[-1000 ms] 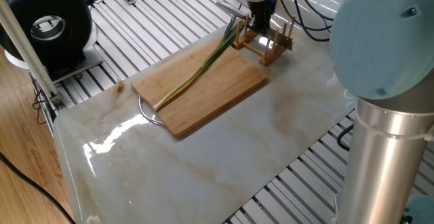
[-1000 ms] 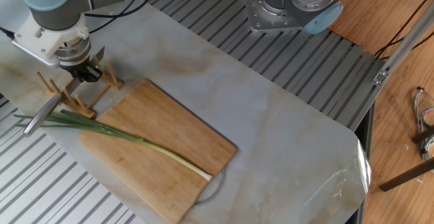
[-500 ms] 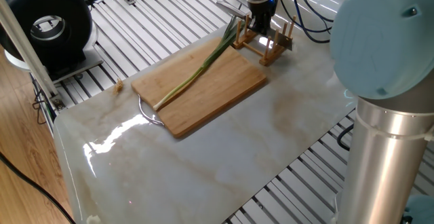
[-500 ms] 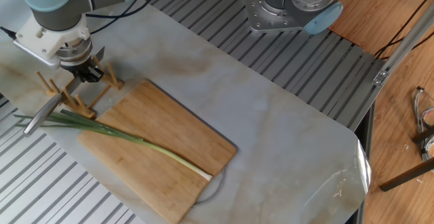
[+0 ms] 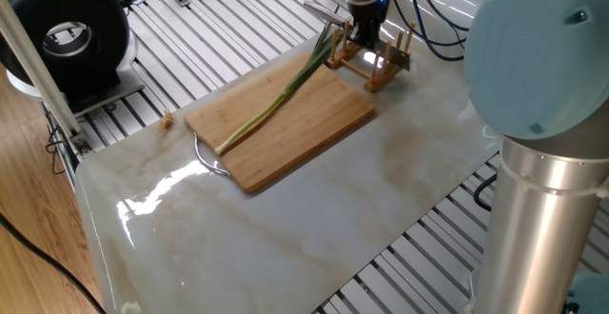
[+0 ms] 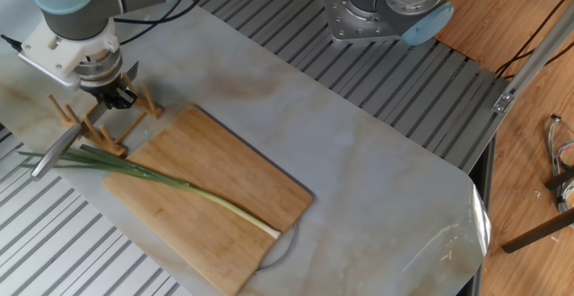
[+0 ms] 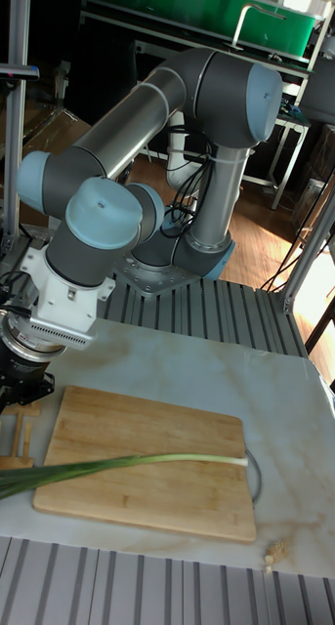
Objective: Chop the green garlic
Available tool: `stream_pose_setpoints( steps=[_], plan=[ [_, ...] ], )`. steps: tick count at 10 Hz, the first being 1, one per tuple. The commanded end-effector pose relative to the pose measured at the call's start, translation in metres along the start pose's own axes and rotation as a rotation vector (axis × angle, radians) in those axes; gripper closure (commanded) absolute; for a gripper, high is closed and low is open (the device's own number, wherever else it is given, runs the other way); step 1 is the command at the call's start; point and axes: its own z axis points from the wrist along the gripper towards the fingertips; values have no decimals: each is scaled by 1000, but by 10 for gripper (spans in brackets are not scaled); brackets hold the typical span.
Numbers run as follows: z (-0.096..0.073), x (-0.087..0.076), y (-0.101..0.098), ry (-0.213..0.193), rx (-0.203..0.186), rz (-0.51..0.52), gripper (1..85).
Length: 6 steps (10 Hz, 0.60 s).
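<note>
One whole green garlic point(image 5: 276, 100) lies slantwise on the wooden cutting board point(image 5: 304, 128), its pale end near the board's handle and its dark leaves hanging over the far edge. The other fixed view shows the green garlic point(image 6: 179, 186) on the board point(image 6: 211, 152), and so does the tall view: green garlic point(image 7: 138, 461), board point(image 7: 138, 420). My gripper point(image 5: 363, 40) point(image 6: 112, 99) point(image 7: 6, 395) is down among the pegs of a wooden rack point(image 5: 381, 67), where a knife with a metal handle point(image 6: 54, 157) lies. Its fingertips are hidden.
A marble slab point(image 5: 285, 228) carries the board and the rack point(image 6: 134, 121). Slatted metal table runs around it. A black round device point(image 5: 67, 33) stands at the far left, the arm's base point(image 6: 386, 9) across the slab. A small crumb point(image 5: 167, 117) lies near the slab edge.
</note>
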Motion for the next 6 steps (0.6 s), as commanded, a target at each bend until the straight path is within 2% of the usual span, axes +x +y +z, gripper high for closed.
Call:
stream_pose_setpoints(
  steps=[1,6],
  plan=[
    [0,-1,1,-8,-10,5,623],
    [1,0,0,-6,-6,4,657]
  ],
)
